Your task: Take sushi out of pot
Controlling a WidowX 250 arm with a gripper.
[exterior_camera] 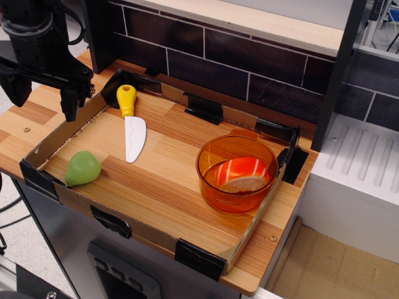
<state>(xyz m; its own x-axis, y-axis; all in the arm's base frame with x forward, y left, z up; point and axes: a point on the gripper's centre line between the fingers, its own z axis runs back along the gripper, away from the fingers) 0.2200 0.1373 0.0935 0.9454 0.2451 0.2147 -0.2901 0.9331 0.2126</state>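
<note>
I'm watching the gripper [42, 99] hanging over the far-left corner of the table, well apart from everything it has to handle. Its two dark fingers [70, 103] are pointing down with a wide gap between them — released, gripping nothing and touching nothing that I can make out.

The sushi [243, 174] is sitting inside the pot [237, 173], tilted so its orange, white-striped top is facing the far side and its pale base is showing toward the near edge. The pot is standing upright near the right edge of the table, just beside the low cardboard rim [156, 233] that is fencing in the work area with black clips at its corners.

Toward the far-left part of the wooden table [168, 174] a toy knife [131, 128] is lying flat — yellow handle pointing to the far edge, white blade toward the near one. A green pear-shaped toy [82, 168] is resting near the near-left corner, close to the rim.

Behind the table a dark tiled wall [249, 56] is running under a pale wooden shelf [262, 22], and a white ribbed surface [365, 165] is sitting beyond the right edge.
</note>
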